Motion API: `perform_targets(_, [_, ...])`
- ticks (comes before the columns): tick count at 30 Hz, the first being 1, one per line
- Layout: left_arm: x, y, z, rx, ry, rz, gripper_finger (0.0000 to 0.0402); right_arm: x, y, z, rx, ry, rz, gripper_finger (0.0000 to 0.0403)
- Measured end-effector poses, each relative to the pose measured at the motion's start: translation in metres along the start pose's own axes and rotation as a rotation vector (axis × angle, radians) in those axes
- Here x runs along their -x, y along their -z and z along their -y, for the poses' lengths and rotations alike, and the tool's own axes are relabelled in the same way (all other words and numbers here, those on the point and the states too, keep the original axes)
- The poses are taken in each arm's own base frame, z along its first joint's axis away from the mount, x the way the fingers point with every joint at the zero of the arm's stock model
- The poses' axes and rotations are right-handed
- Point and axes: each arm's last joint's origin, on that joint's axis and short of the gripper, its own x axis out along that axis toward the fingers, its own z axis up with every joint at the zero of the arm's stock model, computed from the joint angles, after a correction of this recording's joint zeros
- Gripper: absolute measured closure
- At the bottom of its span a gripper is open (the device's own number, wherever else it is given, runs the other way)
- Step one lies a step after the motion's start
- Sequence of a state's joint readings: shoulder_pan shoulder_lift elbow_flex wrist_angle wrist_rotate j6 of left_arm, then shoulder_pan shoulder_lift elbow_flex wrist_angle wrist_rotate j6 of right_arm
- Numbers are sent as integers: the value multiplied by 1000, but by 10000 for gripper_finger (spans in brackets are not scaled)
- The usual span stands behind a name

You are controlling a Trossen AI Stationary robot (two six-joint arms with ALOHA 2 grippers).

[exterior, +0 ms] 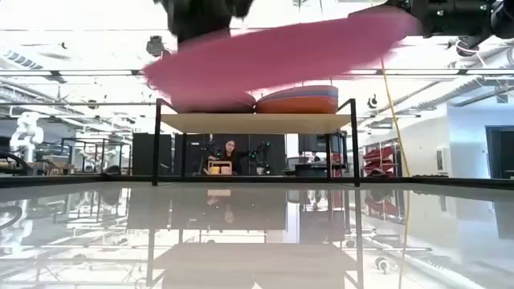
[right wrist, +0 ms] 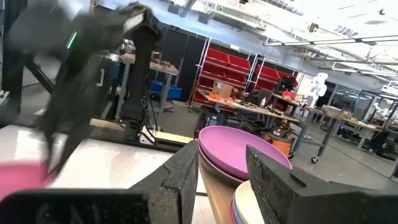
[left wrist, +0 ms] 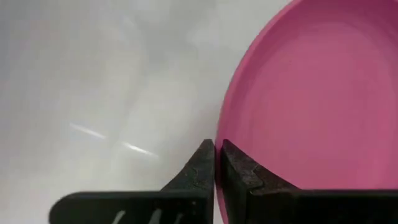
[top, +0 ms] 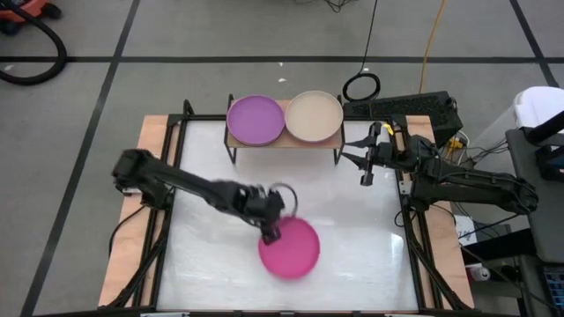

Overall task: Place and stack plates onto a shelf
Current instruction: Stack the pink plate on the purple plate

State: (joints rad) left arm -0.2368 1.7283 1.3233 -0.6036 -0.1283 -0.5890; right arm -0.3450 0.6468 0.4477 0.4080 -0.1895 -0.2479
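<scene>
The left hand (top: 270,233) pinches the rim of a magenta plate (top: 291,248) raised above the desk (top: 352,255); the right hand (top: 367,158) waits open beside the shelf (top: 284,141).

Brightly and evenly lit from overhead ceiling strips, seen in the low view. Glossy white table (top: 352,229) mirroring the shelf (exterior: 255,122) and room, with soft glare streaks near its centre. Strong motion blur on the magenta plate (top: 289,247) and left gripper (top: 270,231) in the high and low views; blurred too, the left arm in the right wrist view. Sharp close-up in the left wrist view. Faint, soft shadows only.
</scene>
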Motion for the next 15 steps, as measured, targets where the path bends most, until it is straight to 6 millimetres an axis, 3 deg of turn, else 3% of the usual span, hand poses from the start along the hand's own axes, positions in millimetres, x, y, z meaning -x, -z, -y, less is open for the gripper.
perform_targets(4, [87, -34, -25, -61, -192, 163, 392, 0, -1, 0, 0, -2, 8, 287])
perform_targets(8, [169, -53, -69, -22, -412, 379, 392, 0, -3, -1, -35, -63, 41, 287])
perform_targets(11, [207, -59, -108, 35, -490, 467, 392, 0, -5, -3, -56, -122, 72, 287])
perform_targets(15, [232, -61, -156, 128, -533, 498, 392, 0, -5, -3, -67, -118, 70, 287])
